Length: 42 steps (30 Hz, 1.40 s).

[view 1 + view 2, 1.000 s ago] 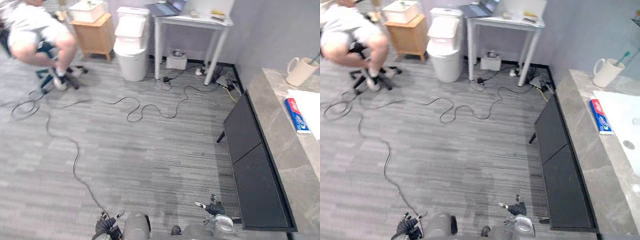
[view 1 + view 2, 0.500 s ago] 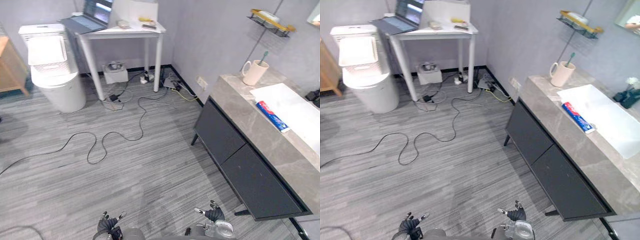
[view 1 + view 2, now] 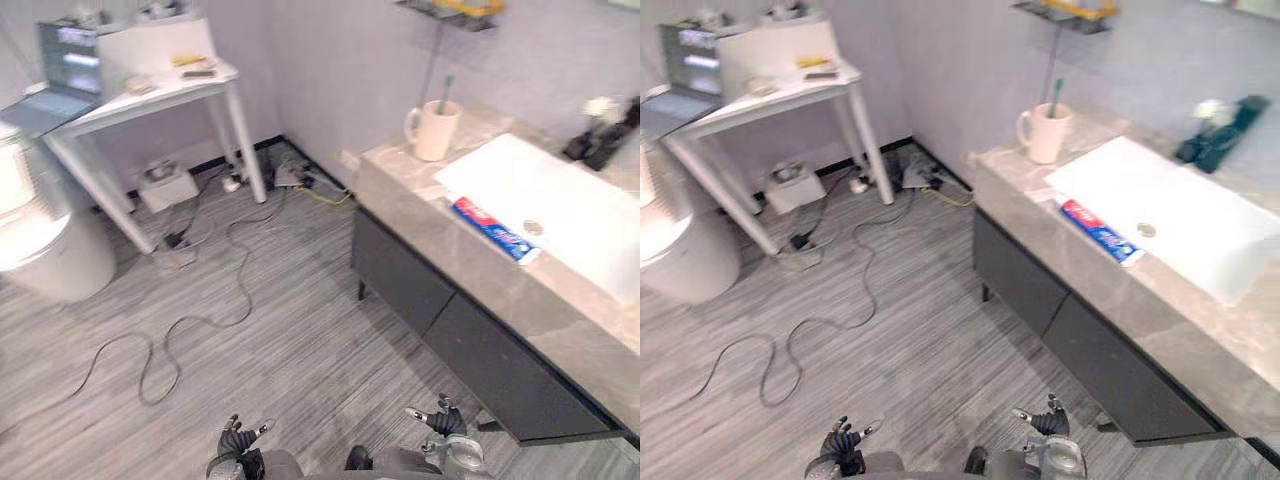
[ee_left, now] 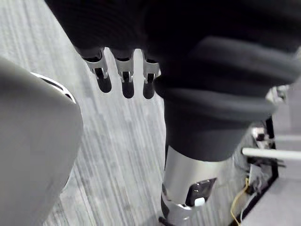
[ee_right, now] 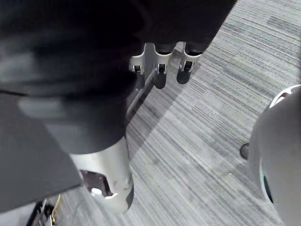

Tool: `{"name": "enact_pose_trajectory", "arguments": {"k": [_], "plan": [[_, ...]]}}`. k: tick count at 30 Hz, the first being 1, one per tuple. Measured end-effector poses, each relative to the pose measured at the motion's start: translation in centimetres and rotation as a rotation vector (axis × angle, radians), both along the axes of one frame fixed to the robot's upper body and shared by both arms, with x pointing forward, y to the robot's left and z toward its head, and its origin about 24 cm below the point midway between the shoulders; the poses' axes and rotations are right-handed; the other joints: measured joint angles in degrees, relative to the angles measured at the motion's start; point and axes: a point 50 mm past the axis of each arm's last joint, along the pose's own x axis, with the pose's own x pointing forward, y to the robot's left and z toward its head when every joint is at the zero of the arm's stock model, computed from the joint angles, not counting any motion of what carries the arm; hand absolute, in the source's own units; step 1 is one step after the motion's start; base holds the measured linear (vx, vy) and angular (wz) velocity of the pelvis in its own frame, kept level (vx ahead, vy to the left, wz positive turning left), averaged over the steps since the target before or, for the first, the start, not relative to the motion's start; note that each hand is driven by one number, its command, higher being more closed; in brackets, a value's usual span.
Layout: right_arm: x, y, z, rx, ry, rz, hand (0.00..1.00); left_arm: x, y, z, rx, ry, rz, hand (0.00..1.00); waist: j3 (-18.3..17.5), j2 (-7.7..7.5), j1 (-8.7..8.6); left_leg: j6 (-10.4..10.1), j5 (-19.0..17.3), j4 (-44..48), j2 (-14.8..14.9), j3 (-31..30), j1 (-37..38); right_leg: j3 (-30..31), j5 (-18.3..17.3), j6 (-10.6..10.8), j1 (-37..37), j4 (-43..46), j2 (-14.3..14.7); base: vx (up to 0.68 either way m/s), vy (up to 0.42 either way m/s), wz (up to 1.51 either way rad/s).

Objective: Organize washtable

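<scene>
Left eye view: logged grey stone washtable (image 3: pixel 400 175) along the robot's right, on dark cabinet fronts (image 3: pixel 430 300). Found white sink (image 3: pixel 570 210) set into its top. Spotted red, white and blue toothpaste tube (image 3: pixel 492 228) lying flat on the stone strip right at the sink's near edge, one end possibly over the rim; could not tell for sure. Marked cream cup (image 3: pixel 436 131) standing upright on the stone at the washtable's far end, just beside the sink corner, apart from the tube, handle toward the room. Saw green-topped toothbrush (image 3: pixel 444 88) standing in the cup, leaning slightly. Noted dark object with something white on top (image 3: pixel 600 140) at the back of the counter past the sink, near the wall. Caught wall shelf (image 3: pixel 455 12) above the cup. Across the striped grey floor (image 3: pixel 300 340), well apart from the washtable, tagged white desk (image 3: pixel 160 95) with open laptop (image 3: pixel 62 60) on it and white toilet beside it. Located left hand (image 3: pixel 238 438) and right hand (image 3: pixel 441 420) low at the bottom edge, hanging over the floor, both well apart from the washtable. Checked wrist views: left fingers (image 4: pixel 127 82) straight and relaxed, nothing held; right fingers (image 5: pixel 159 70) likewise straight, hanging loose, empty.
</scene>
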Motion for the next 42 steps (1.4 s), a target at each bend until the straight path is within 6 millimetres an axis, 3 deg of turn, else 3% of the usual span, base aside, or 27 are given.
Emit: {"name": "enact_pose_trajectory", "arguments": {"k": [2, 4, 6, 9, 11, 13, 14, 16, 18, 19, 20, 24, 26, 27, 28, 30, 32, 34, 35, 36, 38, 42], "plan": [[0.0, 0.2, -0.1, 0.004, 0.004, 0.001, 0.0, 0.0, -0.1, 0.0, 0.0, -0.001, 0.01, 0.0, -0.1, 0.21, 0.22, -0.3, 0.2, -7.0, -3.4, -7.7, -1.3, 5.5, 0.2, 1.3, 0.9, -0.4, 0.3, 0.21, 0.167, -1.32], [0.0, 0.0, -0.1, -0.007, 0.006, -0.004, 0.0, -0.2, -0.4, -0.1, -0.007, 0.005, 0.009, 0.0, -0.4, 1.04, 0.02, 0.2, 0.5, -12.1, -4.2, -12.6, -1.2, 10.2, -0.9, 3.2, 1.0, 0.4, 1.2, 0.13, 0.212, -1.25], [-0.2, -0.3, -0.1, -0.02, 0.01, -0.009, 0.0, -0.5, -0.8, -0.3, -0.021, 0.015, 0.011, 0.0, -1.4, 2.5, 0.01, 0.1, 2.2, -13.9, -3.4, -12.8, -0.4, 13.6, -3.2, 5.4, 0.3, 2.8, 2.4, 0.18, 0.329, -1.1], [-0.9, 0.7, -0.4, 0.012, 0.026, -0.017, 0.0, -0.5, 0.8, -0.1, 0.023, 0.016, 0.004, 0.0, -3.0, -1.12, 0.0, 2.7, 0.3, -13.9, -5.9, -6.7, 0.4, 16.8, -6.8, 8.1, -3.0, 8.2, -1.8, 0.18, 0.316, -0.73], [-1.2, 0.9, -0.6, 0.02, 0.04, -0.008, 0.0, -0.3, 0.9, 0.0, 0.029, 0.012, 0.002, 0.0, -3.3, -1.8, 1.59, 4.2, -1.7, -14.0, -6.1, -1.2, 2.4, 11.7, -7.0, 9.7, -5.7, 13.0, -5.1, 0.17, 0.268, -1.18], [-0.9, 0.9, -0.5, 0.018, 0.033, -0.01, 0.0, -0.5, 0.8, -0.1, 0.026, 0.023, -0.013, 0.0, -3.1, -1.63, 1.4, 5.1, -2.9, -14.3, -6.4, 1.3, 4.6, 6.6, -6.9, 10.0, -7.6, 18.3, -7.4, 0.14, 0.18, -0.81], [-0.8, 0.7, -0.5, 0.017, 0.03, -0.019, 0.0, -0.6, 0.6, -0.3, 0.024, 0.034, -0.031, 0.0, -3.1, -1.38, 1.06, 5.3, -3.2, -16.1, -6.6, 2.9, 7.7, 0.8, -7.1, 10.6, -9.0, 22.5, -9.9, 0.16, 0.122, -0.4], [-0.7, 0.7, -0.4, 0.016, 0.028, -0.018, 0.0, -0.7, 0.3, -0.4, 0.02, 0.049, -0.054, 0.0, -3.1, -1.02, 0.89, 5.2, -3.1, -19.6, -6.3, 4.1, 11.2, -4.4, -8.4, 10.0, -9.5, 22.4, -11.3, 0.16, 0.08, -0.35], [-0.3, 0.7, -0.4, 0.015, 0.026, -0.011, 0.0, -0.8, 0.2, -0.6, 0.023, 0.064, -0.091, 0.0, -3.1, -0.63, -0.13, 4.7, -2.8, -21.9, -5.5, 4.3, 12.5, -6.6, -8.2, 9.8, -11.0, 17.5, -10.5, 0.19, 0.011, -0.04], [-0.3, 0.6, -0.5, 0.014, 0.033, -0.007, 0.0, -0.9, 0.2, -0.6, 0.026, 0.073, -0.112, 0.0, -3.1, -0.68, -0.26, 4.2, -2.5, -23.0, -5.6, 4.2, 13.1, -6.6, -6.2, 8.7, -11.2, 12.9, -9.7, 0.25, -0.038, 0.13], [-0.5, 0.3, -0.6, 0.007, 0.045, -0.009, 0.0, -0.8, 0.2, -0.7, 0.025, 0.08, -0.132, 0.0, -2.9, -0.69, -0.29, 3.8, -2.2, -24.1, -6.1, 3.6, 14.0, -6.1, -1.6, 6.6, -11.0, 9.8, -9.3, 0.28, -0.057, 0.13], [-0.8, -1.3, -0.6, -0.023, 0.051, -0.042, 0.0, -0.6, -0.9, -0.8, -0.01, 0.072, -0.135, 0.0, -2.3, 1.45, -0.16, 0.8, -0.3, -22.3, -5.4, 1.0, 15.3, -7.8, -4.2, 6.6, -7.5, 9.6, -9.2, 0.31, -0.105, 0.19], [-1.0, -1.8, -0.6, -0.036, 0.057, -0.048, 0.0, -0.3, -1.1, -0.6, -0.026, 0.046, -0.086, 0.0, -1.3, 2.37, -0.27, -1.0, 2.0, -4.6, -3.3, -1.2, 9.2, -8.7, -5.0, 6.3, -2.4, 6.0, -7.7, 0.32, -0.154, 0.13], [-1.1, -1.9, -0.6, -0.037, 0.058, -0.047, 0.0, -0.1, -0.9, -0.4, -0.024, 0.031, -0.072, 0.0, -1.0, 2.41, -0.03, -1.2, 4.0, 0.9, -2.4, -2.0, 7.3, -8.7, -5.1, 6.2, -0.7, 4.7, -7.2, 0.31, -0.117, -0.04], [-1.1, -1.8, -0.6, -0.037, 0.06, -0.047, 0.0, -0.2, -0.6, -0.3, -0.018, 0.021, -0.056, 0.0, -0.6, 2.33, 0.17, -1.3, 3.9, 10.1, -0.4, -2.1, 3.2, -8.6, -5.3, 5.7, 2.3, 2.6, -6.3, 0.26, -0.057, -0.15], [-1.1, -1.6, -0.6, -0.032, 0.06, -0.049, 0.0, -0.2, -0.4, -0.2, -0.014, 0.012, -0.05, 0.0, -0.4, 2.21, 0.04, -0.6, 3.4, 15.5, 0.8, -1.0, -0.3, -7.7, -5.4, 5.6, 5.5, 0.2, -6.0, 0.24, -0.026, -0.3], [-1.0, -1.4, -0.6, -0.024, 0.058, -0.05, 0.0, -0.1, -0.4, -0.1, -0.014, 0.002, -0.045, 0.0, -0.4, 2.15, 0.37, 0.1, 1.8, 12.5, 0.8, 0.2, -2.4, -5.5, -5.4, 5.6, 7.5, -1.1, -6.5, 0.23, 0.061, -0.53], [-0.6, -1.1, -0.5, -0.017, 0.05, -0.05, 0.0, 0.3, -0.2, 0.1, -0.005, -0.011, -0.049, 0.0, 0.1, 1.42, 0.67, 0.4, 0.7, -0.3, -1.6, -0.4, -4.0, -3.1, -5.3, 5.9, 8.2, -1.2, -8.5, 0.27, 0.204, -0.61], [-0.7, -1.1, -0.6, -0.013, 0.051, -0.059, 0.0, 0.4, -0.3, 0.1, -0.004, -0.013, -0.054, 0.0, 0.1, 1.3, 0.81, -0.2, 2.4, -9.0, -3.5, -2.3, -3.8, -2.1, -5.2, 7.3, 8.2, -1.1, -9.1, 0.27, 0.29, -0.58], [-1.1, -1.0, -0.8, -0.006, 0.067, -0.063, 0.0, 0.5, 0.0, 0.1, 0.003, -0.011, -0.066, 0.0, -0.3, 0.35, 1.36, 1.4, 5.7, -14.7, -5.8, -3.0, -2.2, -0.5, -5.6, 9.5, 7.9, -1.5, -10.4, 0.18, 0.206, -0.38], [-1.2, -0.2, -0.9, 0.014, 0.069, -0.064, 0.0, 0.9, 0.5, 0.3, 0.023, -0.021, -0.075, 0.0, -0.4, -1.65, 1.05, 2.1, 6.0, -16.1, -7.4, -2.4, -1.7, 0.6, -4.8, 9.7, 7.6, -2.2, -11.7, 0.15, 0.139, -0.09], [-1.0, 0.6, -0.9, 0.034, 0.062, -0.062, 0.0, 0.9, 0.6, 0.3, 0.029, -0.014, -0.081, 0.0, -0.6, -2.17, 1.59, 2.4, 5.8, -16.1, -7.3, -0.6, -0.6, 3.1, -1.7, 10.4, 7.7, -2.5, -12.2, 0.15, 0.146, -0.2]]}}
